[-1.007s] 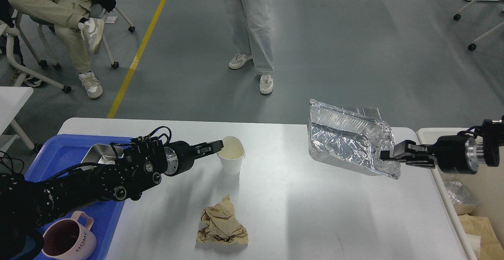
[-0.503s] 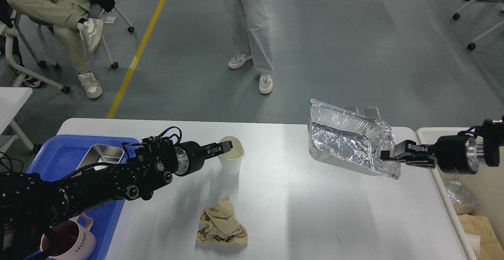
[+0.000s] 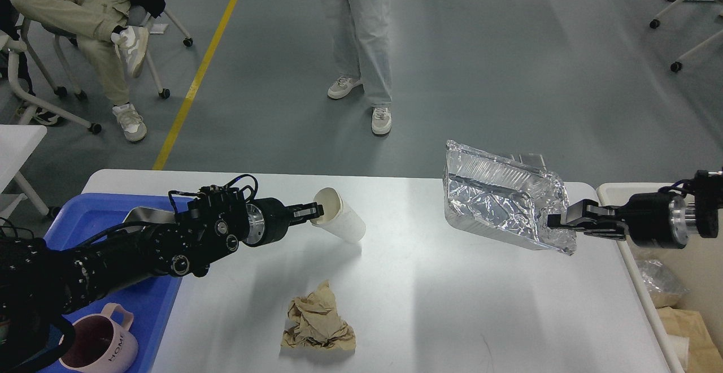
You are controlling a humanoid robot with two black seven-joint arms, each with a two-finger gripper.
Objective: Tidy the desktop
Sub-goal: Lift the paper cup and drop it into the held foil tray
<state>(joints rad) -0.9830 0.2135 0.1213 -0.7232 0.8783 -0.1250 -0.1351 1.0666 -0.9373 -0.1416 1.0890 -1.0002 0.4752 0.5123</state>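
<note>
The pale grey-white desktop (image 3: 440, 299) fills the lower half of the view. A white paper cup (image 3: 345, 224) is tilted, its mouth turned toward my left arm. My left gripper (image 3: 315, 211) is shut on the cup's rim. A crumpled foil tray (image 3: 497, 198) hangs tilted above the desktop's right side. My right gripper (image 3: 557, 221) is shut on its near right corner. A crumpled brown paper (image 3: 319, 322) lies near the front edge.
At the desktop's left end a blue tray (image 3: 85, 215) holds a metal tin (image 3: 140, 216) and a pink mug (image 3: 101, 345). An off-white bin (image 3: 611, 191) with waste stands at the right. Beyond the desktop a person (image 3: 361, 39) stands, and another person (image 3: 85, 11) sits.
The paper cup went from upright to tilted, its rim pulled toward the left by my left gripper. The right gripper and the foil tray have barely moved.
</note>
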